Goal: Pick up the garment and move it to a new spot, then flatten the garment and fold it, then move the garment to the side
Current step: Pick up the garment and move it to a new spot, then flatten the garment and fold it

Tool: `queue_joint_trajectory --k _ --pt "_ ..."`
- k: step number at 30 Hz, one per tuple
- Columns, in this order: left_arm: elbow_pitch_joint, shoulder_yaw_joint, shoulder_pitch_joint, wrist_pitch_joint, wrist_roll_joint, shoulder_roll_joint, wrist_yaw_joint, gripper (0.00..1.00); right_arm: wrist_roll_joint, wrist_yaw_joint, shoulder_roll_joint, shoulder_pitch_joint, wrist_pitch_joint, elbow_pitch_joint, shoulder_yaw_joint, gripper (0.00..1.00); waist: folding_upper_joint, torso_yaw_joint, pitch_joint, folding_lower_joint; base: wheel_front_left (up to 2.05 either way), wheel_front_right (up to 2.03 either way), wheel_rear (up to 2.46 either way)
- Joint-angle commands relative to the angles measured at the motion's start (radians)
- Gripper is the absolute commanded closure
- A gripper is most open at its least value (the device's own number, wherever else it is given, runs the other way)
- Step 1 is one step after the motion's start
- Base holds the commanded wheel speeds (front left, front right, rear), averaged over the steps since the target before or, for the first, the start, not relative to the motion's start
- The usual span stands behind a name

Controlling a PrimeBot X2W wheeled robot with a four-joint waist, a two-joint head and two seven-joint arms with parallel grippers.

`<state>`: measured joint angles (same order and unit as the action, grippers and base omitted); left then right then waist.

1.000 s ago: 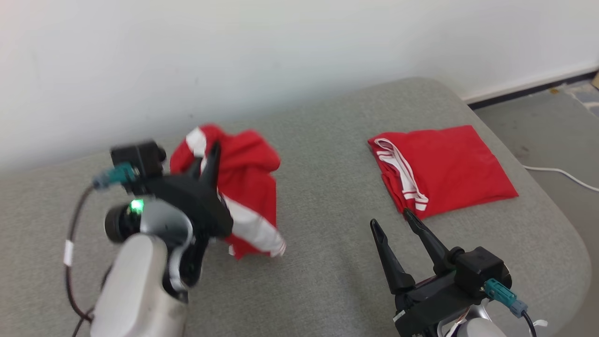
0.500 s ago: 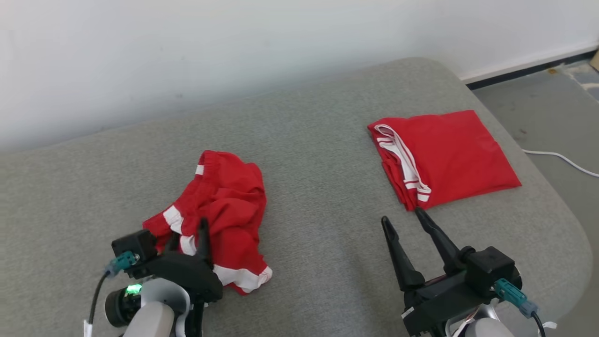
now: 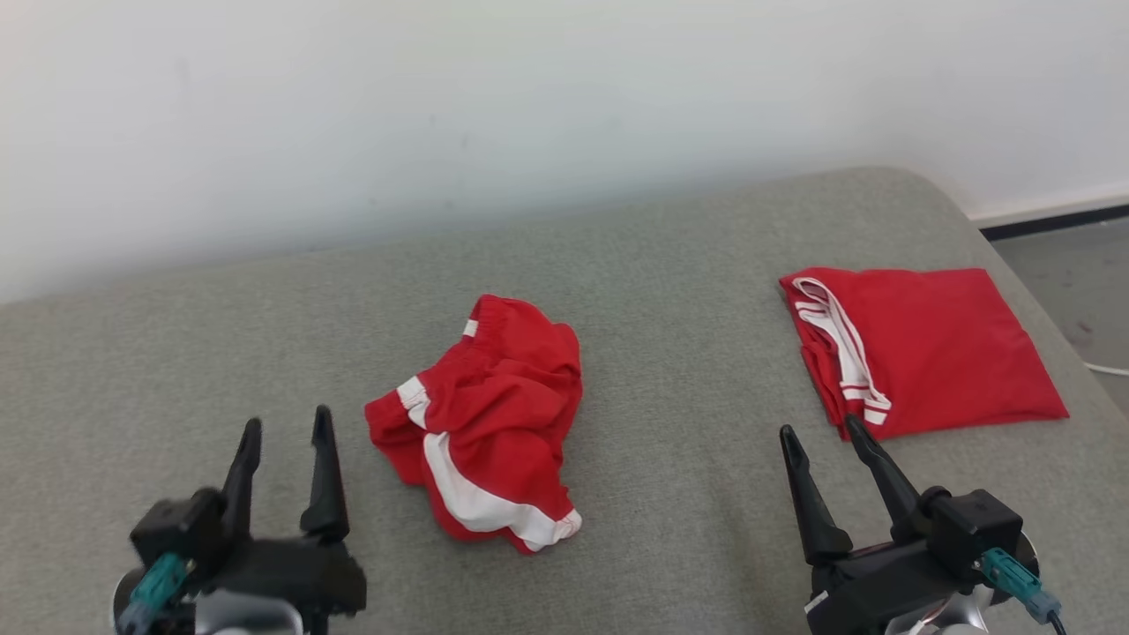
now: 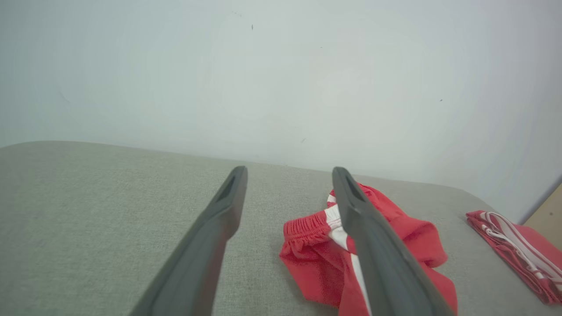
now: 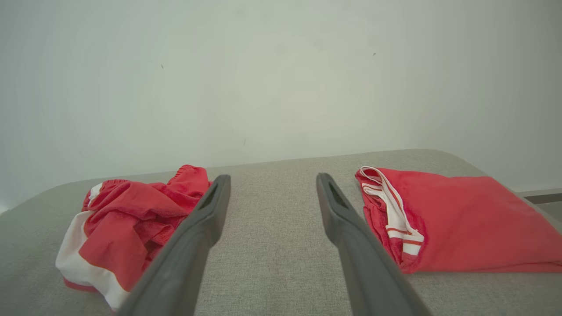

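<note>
A crumpled red garment (image 3: 489,423) with white trim lies loose in the middle of the grey cushion (image 3: 670,291); it is also in the left wrist view (image 4: 316,254) and the right wrist view (image 5: 127,219). My left gripper (image 3: 287,432) stands open at the lower left, a short way left of the garment and clear of it, nothing between its fingers. My right gripper (image 3: 820,432) is open at the lower right, its fingertips just short of a folded red garment (image 3: 926,348).
The folded red garment with white stripes lies flat at the right end of the cushion (image 5: 461,215). A white wall (image 3: 529,106) runs close behind. The cushion's rounded right edge drops to a grey floor (image 3: 1067,265) with a white cable (image 3: 1107,369).
My left gripper let go of the crumpled garment, which now lies on the cushion, and drew back to the lower left, open. The head camera has shifted. The right gripper stays open.
</note>
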<state>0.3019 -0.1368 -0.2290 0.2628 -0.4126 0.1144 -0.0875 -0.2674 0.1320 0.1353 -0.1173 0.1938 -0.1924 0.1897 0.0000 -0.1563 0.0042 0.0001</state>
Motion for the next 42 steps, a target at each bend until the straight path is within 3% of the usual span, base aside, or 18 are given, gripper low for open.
queue_joint_trajectory --k 1,6,19,42 --pt "-0.023 0.012 0.04 0.001 0.022 0.006 0.0 0.0 0.004 -0.003 0.002 0.014 0.002 -0.003 -0.007 0.0 0.0 0.033 -0.027 -0.0001 0.0 0.0 0.0" --pt "-0.122 0.068 0.152 0.001 0.092 0.014 0.008 0.0 0.006 -0.003 0.007 0.034 -0.002 -0.026 -0.028 0.0 0.0 0.059 -0.045 -0.0001 0.0 0.0 0.0" --pt "-0.176 0.144 0.325 0.002 0.188 0.008 0.005 0.0 0.006 -0.003 0.009 0.021 0.014 -0.128 -0.044 0.0 0.0 0.089 -0.07 -0.0001 0.0 0.0 0.0" --pt "-0.177 0.17 0.332 0.002 0.225 -0.033 0.038 0.0 -0.014 -0.003 0.013 -0.027 0.041 -0.197 0.004 0.0 0.0 0.099 -0.076 -0.0001 0.0 0.0 0.0"
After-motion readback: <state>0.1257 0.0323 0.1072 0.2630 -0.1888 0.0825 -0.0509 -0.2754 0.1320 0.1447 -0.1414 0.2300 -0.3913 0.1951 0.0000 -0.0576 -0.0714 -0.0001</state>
